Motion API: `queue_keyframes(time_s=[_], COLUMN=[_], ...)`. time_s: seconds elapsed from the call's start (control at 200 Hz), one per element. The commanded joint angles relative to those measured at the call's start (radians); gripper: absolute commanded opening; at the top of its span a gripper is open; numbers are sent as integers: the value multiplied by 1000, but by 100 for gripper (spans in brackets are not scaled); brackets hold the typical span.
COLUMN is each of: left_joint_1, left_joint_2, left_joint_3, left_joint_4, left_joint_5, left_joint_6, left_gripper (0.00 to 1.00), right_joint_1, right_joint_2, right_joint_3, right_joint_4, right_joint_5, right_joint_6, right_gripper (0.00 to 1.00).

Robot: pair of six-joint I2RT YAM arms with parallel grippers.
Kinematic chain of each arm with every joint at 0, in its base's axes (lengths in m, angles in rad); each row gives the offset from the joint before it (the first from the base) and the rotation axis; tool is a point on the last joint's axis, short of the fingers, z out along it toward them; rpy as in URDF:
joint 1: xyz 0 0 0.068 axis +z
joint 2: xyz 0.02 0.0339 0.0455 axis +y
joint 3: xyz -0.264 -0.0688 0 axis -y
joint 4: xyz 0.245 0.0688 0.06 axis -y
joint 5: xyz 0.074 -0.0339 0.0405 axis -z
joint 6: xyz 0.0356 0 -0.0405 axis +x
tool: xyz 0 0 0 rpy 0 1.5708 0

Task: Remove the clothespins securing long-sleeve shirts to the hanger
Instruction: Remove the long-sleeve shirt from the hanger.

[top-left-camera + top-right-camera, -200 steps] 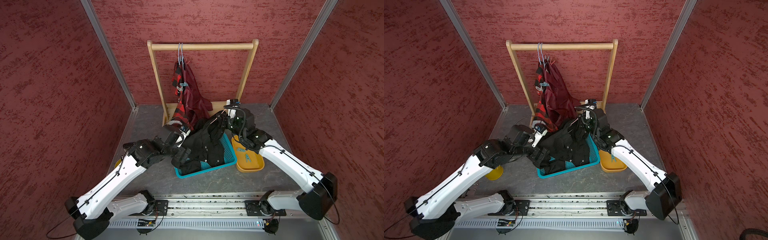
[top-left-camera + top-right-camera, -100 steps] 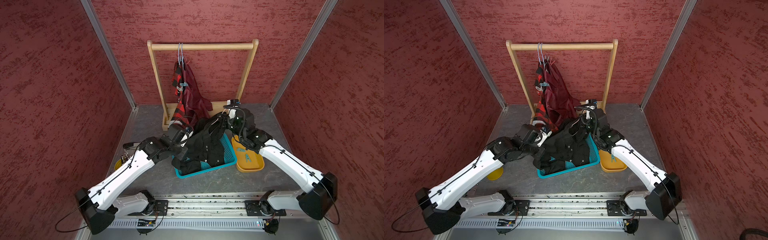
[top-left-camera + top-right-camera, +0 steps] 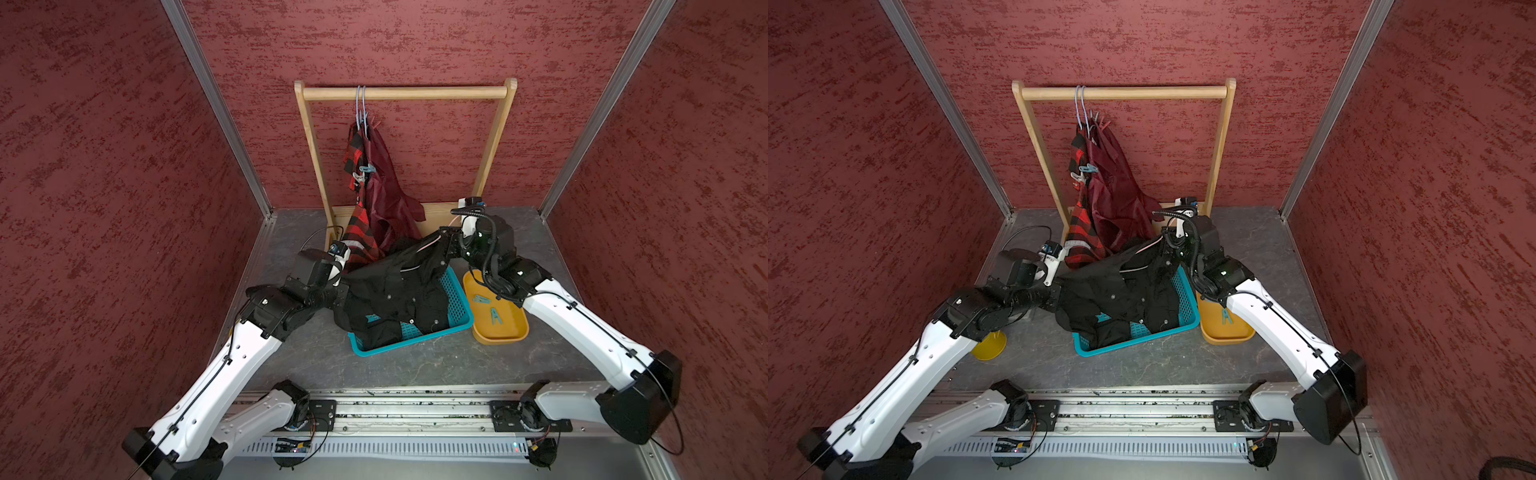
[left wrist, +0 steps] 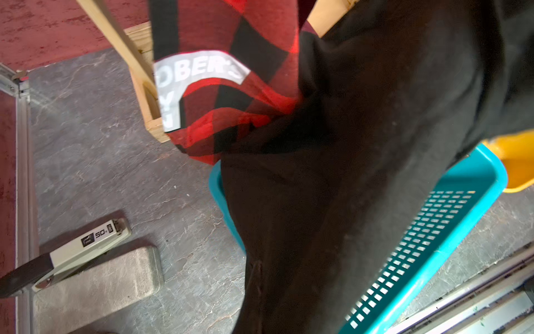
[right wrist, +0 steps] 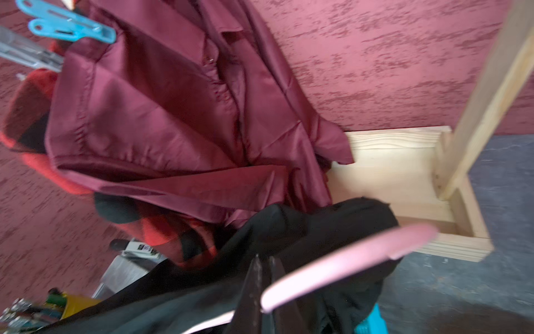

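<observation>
A black long-sleeve shirt (image 3: 399,291) (image 3: 1121,291) lies draped over the teal basket. It still hangs on a pink hanger (image 5: 346,254). My right gripper (image 5: 264,260) (image 3: 446,245) is shut on that hanger at the shirt's collar. My left gripper (image 3: 338,297) (image 3: 1054,297) is shut on the shirt's left edge, its jaws hidden under black cloth. The plaid shirt (image 3: 359,224) (image 4: 231,95) and the maroon satin shirt (image 3: 386,195) (image 5: 173,115) hang on the rack. A teal clothespin (image 3: 368,169) (image 3: 1088,169) (image 5: 69,27) is clipped on them. Two loose clothespins (image 3: 495,315) lie in the orange tray.
The teal basket (image 3: 457,299) stands mid-table with the orange tray (image 3: 503,332) to its right. The wooden rack (image 3: 405,92) stands at the back. A stapler (image 4: 83,243) on a grey tin (image 4: 101,277) and a yellow thing (image 3: 990,345) sit under my left arm.
My left arm has moved out to the left, pulling the black shirt's left edge with it, and its gripper has gone from open to shut on the cloth. The right arm has not moved.
</observation>
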Motion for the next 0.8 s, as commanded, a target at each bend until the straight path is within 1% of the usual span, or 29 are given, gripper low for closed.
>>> queue_keyframes(time_s=[0.0,0.19,0.336,0.531,0.641,0.716,0.791], left_joint_1=[33,81,131,169,188,194,229], left_joint_2=[-19,0,49,115,157,183,197], left_joint_3=[-13,-1,30,76,95,100,99], left_joint_4=[-15,15,67,122,140,154,166], left_joint_5=[17,16,34,48,68,61,58], left_joint_6=[-24,-64,-105,-139,-146,-139,-141], left_gripper=[0,0,0,0,0,0,0], right_joint_1=[-24,-43,-45,-45,-45,-45,-46], right_joint_2=[-33,-61,-80,-131,-160,-176,-183], right_joint_3=[-2,-10,-41,-97,-118,-129,-140], right_joint_4=[-2,-17,-35,-42,-50,-53,-59], right_joint_5=[41,-2,-24,-42,-52,-49,-41], right_joint_6=[-7,-28,-31,-31,-33,-36,-38], right_gripper=[0,0,0,0,0,0,0])
